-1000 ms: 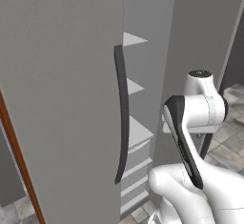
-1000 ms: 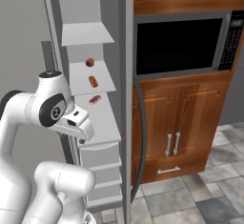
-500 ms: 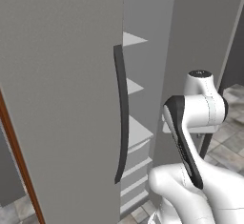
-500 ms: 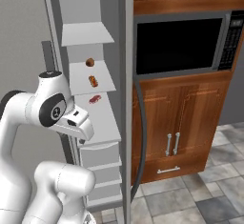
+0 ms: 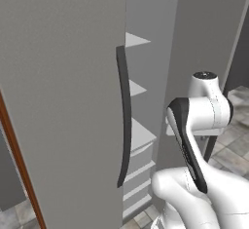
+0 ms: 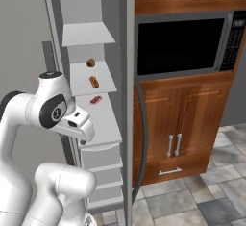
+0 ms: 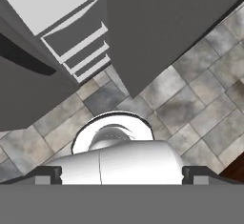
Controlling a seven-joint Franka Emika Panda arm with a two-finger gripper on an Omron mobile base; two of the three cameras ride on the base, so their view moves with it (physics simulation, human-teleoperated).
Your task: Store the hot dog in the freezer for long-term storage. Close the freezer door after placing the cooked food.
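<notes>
The freezer [image 6: 91,119] stands open, its white shelves showing. On a middle shelf lies the hot dog [image 6: 94,81], small and tan with a red sausage. The freezer door [image 6: 127,100] is swung out and seen edge-on, its dark curved handle [image 6: 142,138] on the far face; from the left base view its grey inner side [image 5: 194,52] rises behind my arm. My gripper [image 6: 80,128] hangs in front of the lower shelves, well below and apart from the hot dog. In the hand view its fingertips [image 7: 47,173] sit wide apart, open and empty, pointing down at the floor.
A round brown item [image 6: 90,63] and a red item [image 6: 95,100] share the freezer shelves. White drawers [image 6: 101,160] fill the bottom. The wider grey door [image 5: 58,101] with its dark handle [image 5: 124,116] stays shut on the left. A microwave [image 6: 182,44] and wooden cabinets [image 6: 182,133] are on the right.
</notes>
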